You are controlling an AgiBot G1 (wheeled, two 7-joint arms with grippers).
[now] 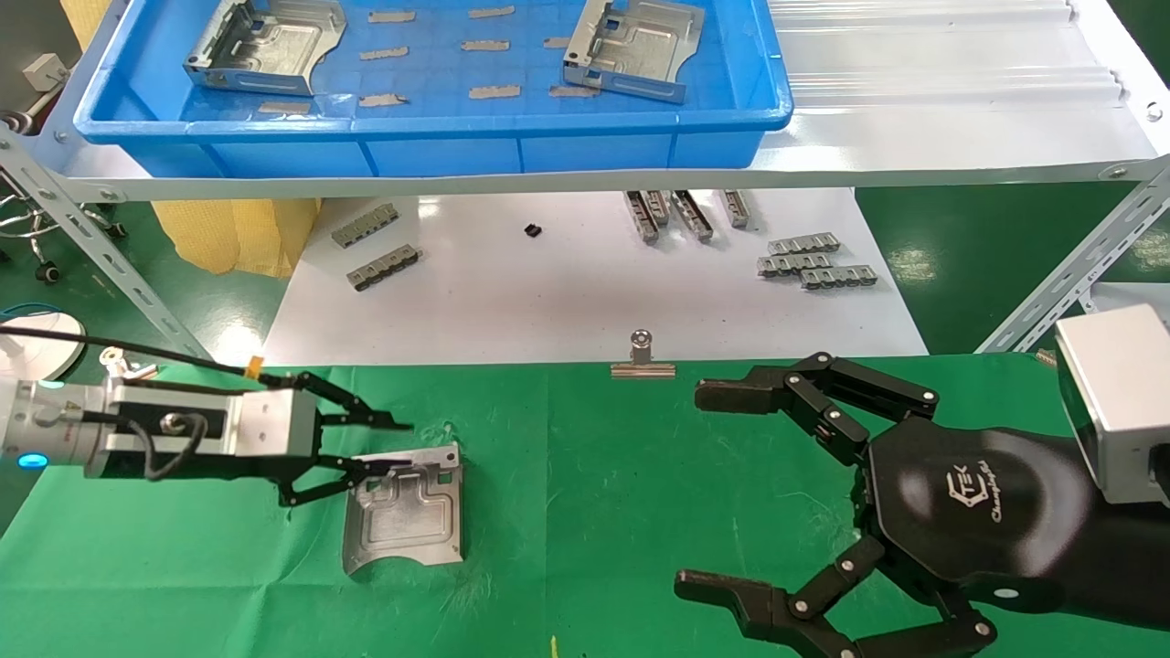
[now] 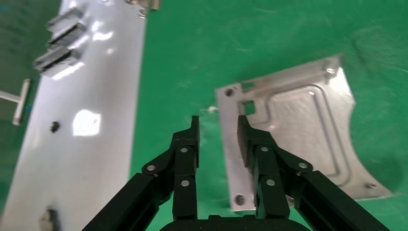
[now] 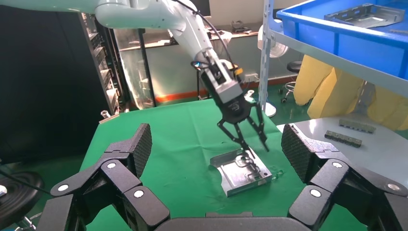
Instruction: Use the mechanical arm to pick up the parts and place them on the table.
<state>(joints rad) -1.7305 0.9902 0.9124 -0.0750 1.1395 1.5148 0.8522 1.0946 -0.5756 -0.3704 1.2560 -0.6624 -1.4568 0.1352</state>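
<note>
One part (image 1: 407,512) lies flat on the green table (image 1: 594,475); two more parts sit in the blue tray (image 1: 430,128) on the shelf above. The left gripper (image 1: 388,448) reaches in low over the lying part's edge, jaws apart. The right gripper (image 1: 722,493) hovers well apart, jaws spread wide.

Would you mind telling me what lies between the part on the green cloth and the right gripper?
Only bare cloth lies between the part and the right gripper, as the head view shows.
</note>
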